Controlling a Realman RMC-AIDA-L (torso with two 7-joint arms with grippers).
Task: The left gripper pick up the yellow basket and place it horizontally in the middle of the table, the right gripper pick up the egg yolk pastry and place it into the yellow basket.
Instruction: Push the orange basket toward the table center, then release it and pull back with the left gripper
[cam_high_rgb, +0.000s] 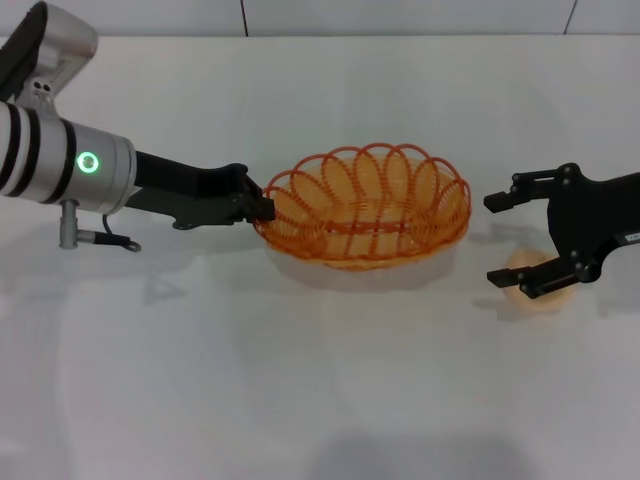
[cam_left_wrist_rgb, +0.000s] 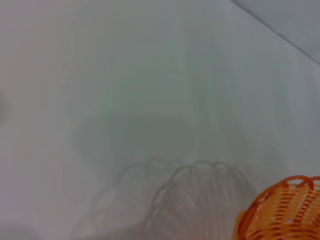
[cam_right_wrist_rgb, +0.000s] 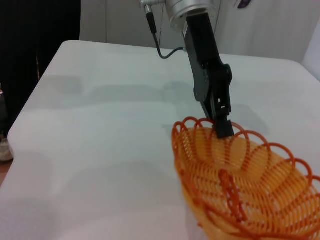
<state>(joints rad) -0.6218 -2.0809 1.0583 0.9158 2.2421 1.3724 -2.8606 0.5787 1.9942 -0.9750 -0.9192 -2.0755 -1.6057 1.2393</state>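
The yellow basket (cam_high_rgb: 365, 205) is in the middle of the table (cam_high_rgb: 320, 400), lying lengthwise left to right. Its shadow falls apart from it, so it seems to hang slightly above the surface. My left gripper (cam_high_rgb: 262, 208) is shut on the basket's left rim; the right wrist view shows this grip (cam_right_wrist_rgb: 222, 127) on the basket (cam_right_wrist_rgb: 250, 185). A corner of the basket (cam_left_wrist_rgb: 285, 212) shows in the left wrist view. The egg yolk pastry (cam_high_rgb: 528, 264) lies on the table right of the basket. My right gripper (cam_high_rgb: 497, 240) is open, its lower finger across the pastry.
The table's far edge meets a wall (cam_high_rgb: 400, 15) at the back. A cable (cam_high_rgb: 105, 240) hangs under my left arm. White tabletop stretches in front of the basket.
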